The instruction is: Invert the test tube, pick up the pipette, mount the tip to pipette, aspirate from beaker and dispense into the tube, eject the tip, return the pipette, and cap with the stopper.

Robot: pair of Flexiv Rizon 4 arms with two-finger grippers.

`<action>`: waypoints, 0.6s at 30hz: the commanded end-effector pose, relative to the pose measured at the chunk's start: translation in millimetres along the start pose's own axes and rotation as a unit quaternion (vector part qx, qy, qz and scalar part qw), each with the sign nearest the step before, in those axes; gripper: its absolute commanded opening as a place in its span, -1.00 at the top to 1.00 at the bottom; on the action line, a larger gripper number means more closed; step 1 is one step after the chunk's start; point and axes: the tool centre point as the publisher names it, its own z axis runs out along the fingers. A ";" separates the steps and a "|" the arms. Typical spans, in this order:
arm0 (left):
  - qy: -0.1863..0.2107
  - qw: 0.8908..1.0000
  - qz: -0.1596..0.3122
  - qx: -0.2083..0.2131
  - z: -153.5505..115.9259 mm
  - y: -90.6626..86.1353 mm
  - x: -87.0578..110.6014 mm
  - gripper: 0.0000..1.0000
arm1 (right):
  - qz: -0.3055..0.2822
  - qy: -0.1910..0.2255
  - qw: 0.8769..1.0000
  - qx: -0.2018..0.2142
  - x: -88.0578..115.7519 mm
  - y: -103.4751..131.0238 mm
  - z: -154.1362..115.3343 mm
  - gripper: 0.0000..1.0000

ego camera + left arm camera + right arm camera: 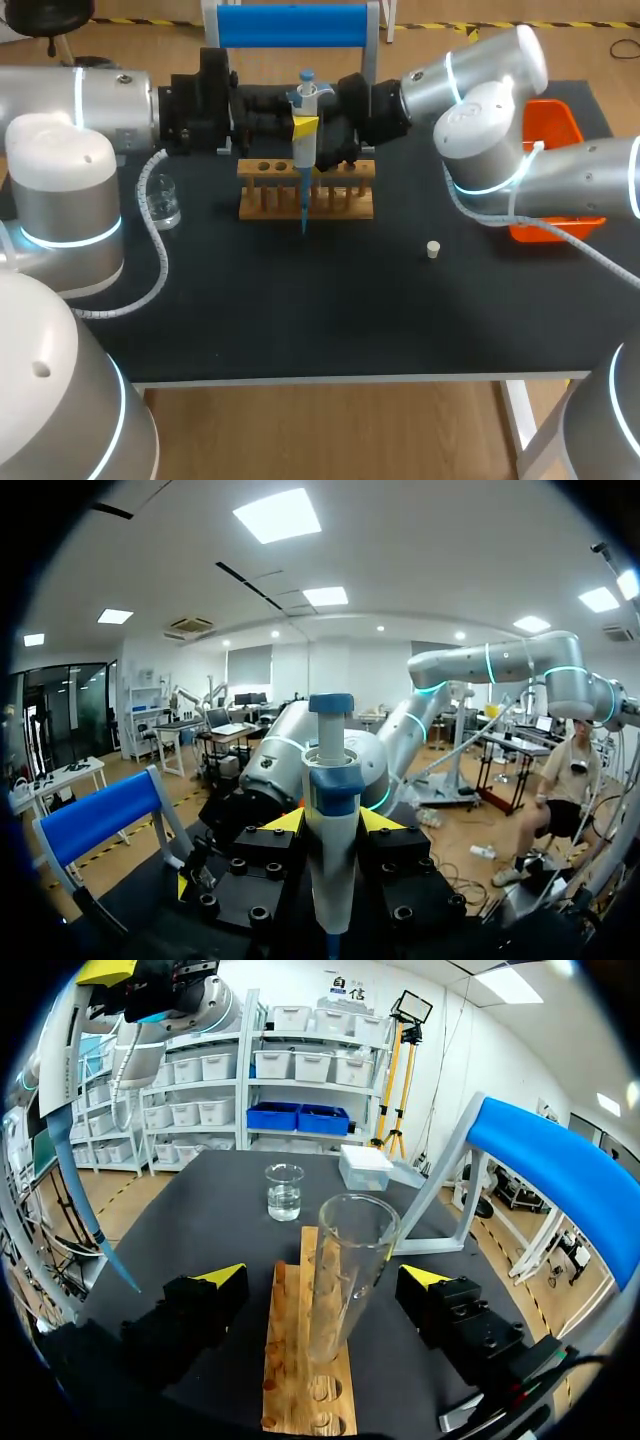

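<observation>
the left gripper (pixel 332 822) is clamped on the pipette (pixel 330 880), its blue tip (pixel 100 1230) hanging low beside the wooden rack (pixel 290 1380), where the test tube (pixel 345 1270) stands between the wide-open, empty fingers of the right gripper (pixel 325 1278), so swinging across without lifting could knock the tube or bend the tip.

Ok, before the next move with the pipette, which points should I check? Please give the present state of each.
1. Grip of the left gripper on the pipette: ok, clamped from both sides.
2. Mounting of the blue tip: ok, it is on the pipette.
3. Position of the test tube: ok, mouth up in the wooden rack.
4. Hold of the right gripper on the test tube: not ok, open, not touching it.
5. Liquid in the blue tip: cannot tell.
6. Place of the stopper: ok, off the tube, on the table.
</observation>
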 end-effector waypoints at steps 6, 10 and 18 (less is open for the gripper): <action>-0.002 1.000 0.001 0.002 0.8 0.6 0.7 1.00 | 0.007 -0.024 1.000 0.015 7.3 -17.4 -33.9 -1.00; -0.002 1.000 0.001 0.002 0.8 0.6 0.7 1.00 | 0.008 -0.031 0.999 0.013 15.5 -21.5 -56.9 -1.00; -0.002 1.000 0.001 0.002 0.8 0.6 0.7 1.00 | -0.001 -0.030 0.999 -0.025 46.2 -18.1 -104.3 -1.00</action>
